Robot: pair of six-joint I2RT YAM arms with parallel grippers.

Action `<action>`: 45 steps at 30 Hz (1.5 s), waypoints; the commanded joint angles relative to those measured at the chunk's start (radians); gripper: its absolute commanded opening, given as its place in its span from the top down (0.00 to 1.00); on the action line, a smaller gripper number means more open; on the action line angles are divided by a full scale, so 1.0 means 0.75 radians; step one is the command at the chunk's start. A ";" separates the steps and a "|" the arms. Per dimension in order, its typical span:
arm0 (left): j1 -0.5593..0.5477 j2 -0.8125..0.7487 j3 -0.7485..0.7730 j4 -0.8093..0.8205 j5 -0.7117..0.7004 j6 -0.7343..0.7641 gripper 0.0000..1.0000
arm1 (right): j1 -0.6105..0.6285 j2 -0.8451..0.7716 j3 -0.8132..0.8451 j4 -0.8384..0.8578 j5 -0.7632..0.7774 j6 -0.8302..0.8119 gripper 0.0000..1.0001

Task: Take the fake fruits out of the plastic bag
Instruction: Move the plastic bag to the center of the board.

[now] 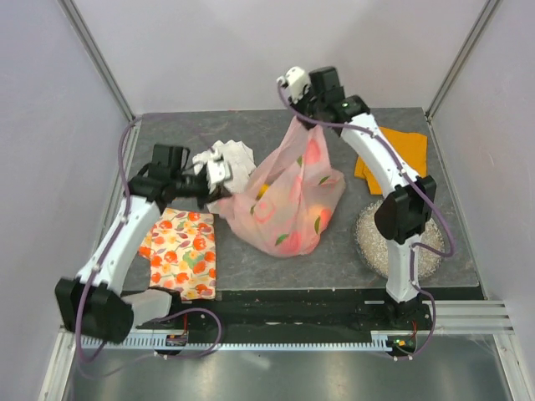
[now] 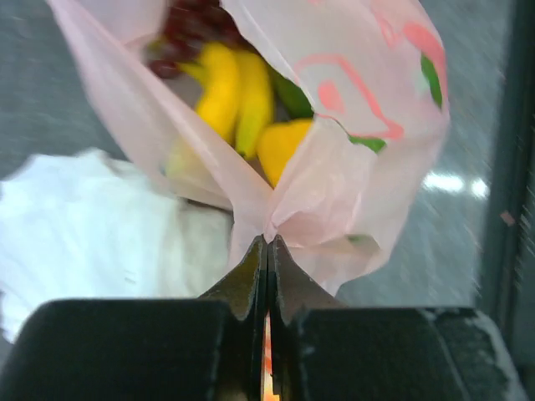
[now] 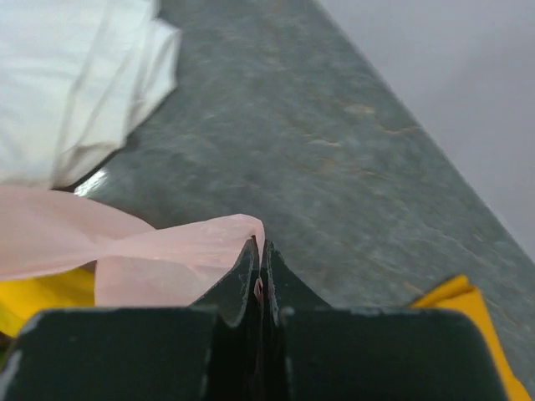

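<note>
My left gripper [image 2: 267, 244] is clamping shut on a gathered fold of the pink plastic bag [image 1: 288, 200], and my right gripper [image 3: 257, 247] is pinching the bag's thin top edge, holding it up at the far side. The bag is sagging mid-table [image 1: 334, 255] between both, its mouth gaping towards my left wrist, the fake fruits [image 2: 238, 96] showing inside: yellow bananas, dark red grapes, a yellow-orange piece.

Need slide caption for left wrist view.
Left gripper shut on pink plastic bag; banana bunch and grapes visible inside.
</note>
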 commanded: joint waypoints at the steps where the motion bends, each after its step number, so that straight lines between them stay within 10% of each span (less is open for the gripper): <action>1: -0.029 0.299 0.371 0.582 0.047 -0.598 0.98 | -0.128 0.107 0.389 0.017 0.032 0.030 1.00; 16: -0.051 1.182 1.753 0.793 -0.037 -1.082 0.98 | -0.322 0.091 0.429 0.522 0.112 0.083 1.00; 27: -0.057 0.468 0.525 0.448 0.153 -0.473 0.98 | -0.324 -0.486 -0.687 0.538 0.042 0.118 1.00; 37: -0.092 0.096 0.276 0.364 0.241 -0.728 0.97 | -0.326 -0.825 -1.038 0.381 0.126 0.161 0.99; 39: -0.109 0.102 0.304 0.370 0.231 -0.740 0.86 | -0.326 -0.866 -1.012 0.381 0.134 0.165 0.80; 41: -0.123 0.124 0.339 0.402 0.194 -0.791 0.48 | -0.324 -0.887 -0.930 0.373 0.134 0.163 0.54; 43: -0.127 0.169 0.407 0.417 0.156 -0.828 0.16 | -0.326 -0.919 -0.836 0.304 0.132 0.108 0.44; 45: -0.127 0.200 0.474 0.441 0.056 -0.961 0.07 | -0.332 -0.968 -0.823 0.198 0.134 0.002 0.36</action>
